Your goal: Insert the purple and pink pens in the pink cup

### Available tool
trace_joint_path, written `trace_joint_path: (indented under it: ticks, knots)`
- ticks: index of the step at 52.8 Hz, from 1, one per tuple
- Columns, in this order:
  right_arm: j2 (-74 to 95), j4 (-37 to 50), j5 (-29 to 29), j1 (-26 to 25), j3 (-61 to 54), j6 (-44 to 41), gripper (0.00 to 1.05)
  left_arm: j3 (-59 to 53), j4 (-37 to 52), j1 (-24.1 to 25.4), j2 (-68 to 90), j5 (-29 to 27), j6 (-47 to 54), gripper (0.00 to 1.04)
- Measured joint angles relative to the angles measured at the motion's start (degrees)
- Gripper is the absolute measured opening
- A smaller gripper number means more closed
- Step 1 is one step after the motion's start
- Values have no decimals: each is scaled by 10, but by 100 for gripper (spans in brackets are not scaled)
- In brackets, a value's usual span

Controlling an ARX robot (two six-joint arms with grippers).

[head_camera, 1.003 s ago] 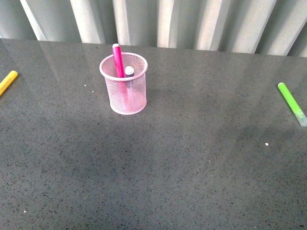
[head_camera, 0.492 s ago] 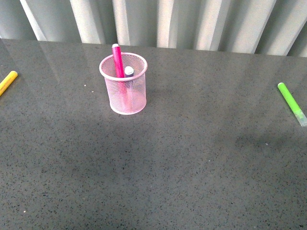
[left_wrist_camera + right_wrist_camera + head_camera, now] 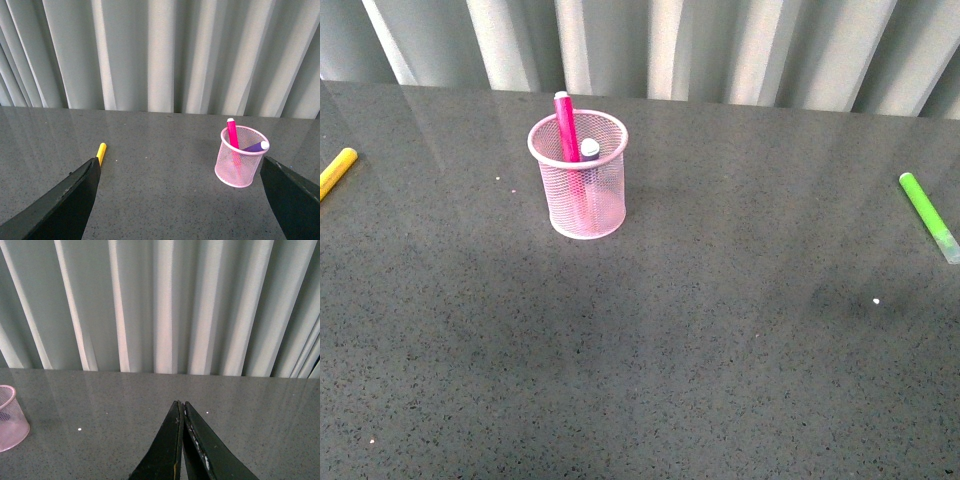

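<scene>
The pink cup stands upright on the grey table at the back left. The pink pen stands in it and sticks out above the rim. The purple pen leans inside it, only its pale cap end showing. The left wrist view shows the cup with the pink pen and purple pen in it. My left gripper is open and empty, well short of the cup. My right gripper is shut and empty, with the cup's edge far off to its side. Neither arm shows in the front view.
A yellow marker lies at the table's left edge, also seen in the left wrist view. A lime-green marker lies at the right edge. A pleated grey curtain hangs behind the table's far edge.
A faint shadow on the table at the right has shifted a little. The cup, pens and markers have not moved.
</scene>
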Motion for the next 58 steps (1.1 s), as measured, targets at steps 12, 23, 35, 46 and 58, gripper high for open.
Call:
trace_joint_path:
  ticks: [12, 23, 35, 46, 58]
  knots:
    - [-57, -56, 0, 0, 0, 0, 3, 0, 0, 0, 0, 0, 0, 98]
    - [-97, -97, 0, 0, 0, 0, 3, 0, 0, 0, 0, 0, 0, 98]
    - [-191, -192, 0, 0, 0, 0, 3, 0, 0, 0, 0, 0, 0, 98]
    - [-191, -194, 0, 0, 0, 2, 23, 0, 0, 0, 0, 0, 0, 98]
    - [-191, -194, 0, 0, 0, 3, 59, 0, 0, 0, 0, 0, 0, 98]
